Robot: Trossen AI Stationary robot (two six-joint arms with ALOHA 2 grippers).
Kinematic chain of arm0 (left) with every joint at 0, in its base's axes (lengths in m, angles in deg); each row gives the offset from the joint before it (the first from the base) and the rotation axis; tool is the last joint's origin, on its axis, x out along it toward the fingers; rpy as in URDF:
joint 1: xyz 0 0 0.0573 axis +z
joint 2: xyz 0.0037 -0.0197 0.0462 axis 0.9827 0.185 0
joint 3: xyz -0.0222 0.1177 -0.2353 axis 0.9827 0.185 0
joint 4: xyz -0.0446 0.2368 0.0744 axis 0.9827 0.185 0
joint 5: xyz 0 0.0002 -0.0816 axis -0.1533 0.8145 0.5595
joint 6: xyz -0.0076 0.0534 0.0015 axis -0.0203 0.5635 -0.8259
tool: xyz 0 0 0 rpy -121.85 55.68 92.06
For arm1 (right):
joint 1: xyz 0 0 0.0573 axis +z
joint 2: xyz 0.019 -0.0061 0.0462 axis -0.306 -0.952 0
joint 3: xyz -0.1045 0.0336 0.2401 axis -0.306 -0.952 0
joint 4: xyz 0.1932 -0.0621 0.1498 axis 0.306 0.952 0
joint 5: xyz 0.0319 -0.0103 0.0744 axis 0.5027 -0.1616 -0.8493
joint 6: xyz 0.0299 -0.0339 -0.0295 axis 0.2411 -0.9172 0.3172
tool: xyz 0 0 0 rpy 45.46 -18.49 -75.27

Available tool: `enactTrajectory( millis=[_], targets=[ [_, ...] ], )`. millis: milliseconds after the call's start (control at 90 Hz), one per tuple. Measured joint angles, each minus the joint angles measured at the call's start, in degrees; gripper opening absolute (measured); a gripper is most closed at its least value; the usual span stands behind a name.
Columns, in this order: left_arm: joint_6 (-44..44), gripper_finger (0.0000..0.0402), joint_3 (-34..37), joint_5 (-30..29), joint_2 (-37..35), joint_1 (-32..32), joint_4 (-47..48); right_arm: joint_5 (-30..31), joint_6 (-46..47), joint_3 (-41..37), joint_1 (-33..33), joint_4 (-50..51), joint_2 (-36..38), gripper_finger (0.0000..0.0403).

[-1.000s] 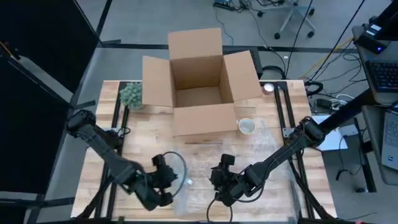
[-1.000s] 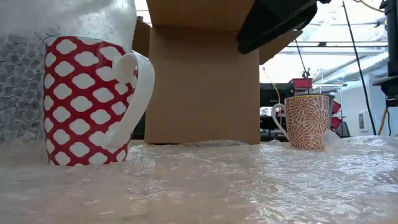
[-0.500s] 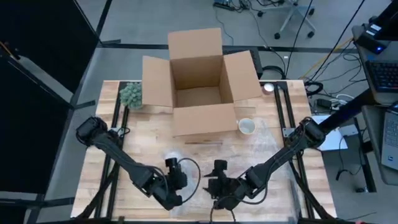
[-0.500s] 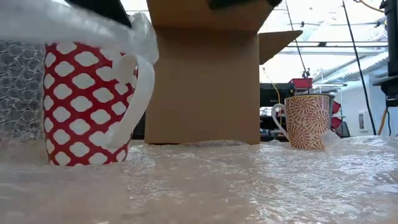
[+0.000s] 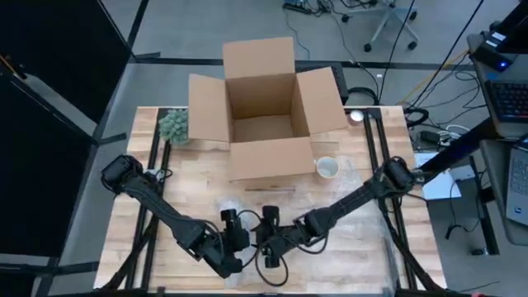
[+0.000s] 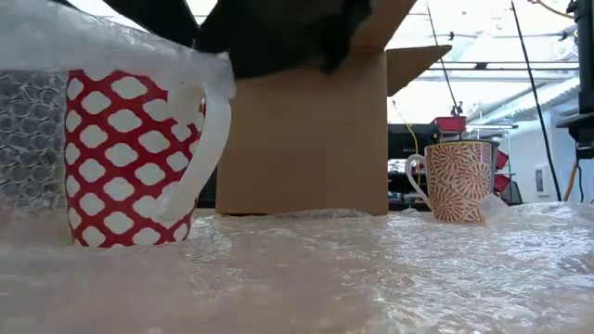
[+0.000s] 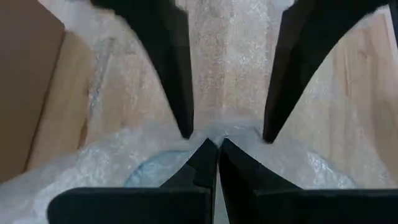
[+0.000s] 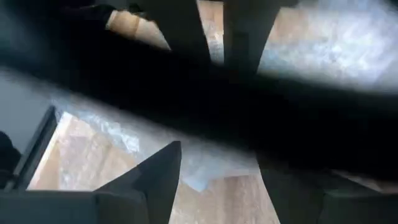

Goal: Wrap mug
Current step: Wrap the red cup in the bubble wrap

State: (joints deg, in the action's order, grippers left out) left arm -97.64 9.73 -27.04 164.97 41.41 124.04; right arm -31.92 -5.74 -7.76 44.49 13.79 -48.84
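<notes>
Standing at the six o'clock edge of the pale wooden counter (image 5: 363,177), the red mug with a white lattice pattern and white handle (image 6: 135,153) rests upright on a sheet of clear bubble wrap (image 6: 371,269) that covers the near half of the boards. A fold of that wrap is drawn up over the mug's rim and down its far side. From overhead the mug itself is hidden beneath the two dark arms that meet above it.

The left pincer (image 5: 233,229) sits over the mug, and in its wrist view its own two fingers (image 7: 202,158) are pressed together with the bubble wrap edge pinched between them. The right pincer (image 5: 268,231) is just beside it, toward three o'clock, fingers facing the left one; its fingers (image 7: 171,68) stand apart, their tips touching the raised wrap on either side of the left pincer's tip.

Beyond, toward twelve o'clock, an open brown cardboard box (image 5: 268,111) stands with its flaps spread. A second mug, white with a red leaf pattern (image 6: 459,181), stands upright just beside the box's front corner, toward three o'clock, well apart from the red mug. A small green spiky ball-like plant (image 5: 174,126) sits near the box at ten o'clock.
</notes>
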Motion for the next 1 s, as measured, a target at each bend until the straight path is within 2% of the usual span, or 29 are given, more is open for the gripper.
enactTrajectory(
  millis=[400,811,1000],
  targets=[
    [1.41,0.0000,-7.36,2.32,-5.26,-0.53,9.45,-0.11,-0.74,0.09,-0.63,0.33,0.08,0.0199],
    [1.37,0.0000,-7.52,1.68,-7.19,0.05,12.69,-0.12,-1.61,0.01,-0.62,0.72,0.09,0.0199],
    [1.37,0.0000,-7.52,1.24,-6.87,0.15,12.68,0.02,-3.52,-0.04,0.11,2.85,4.64,0.0199]
  ],
)
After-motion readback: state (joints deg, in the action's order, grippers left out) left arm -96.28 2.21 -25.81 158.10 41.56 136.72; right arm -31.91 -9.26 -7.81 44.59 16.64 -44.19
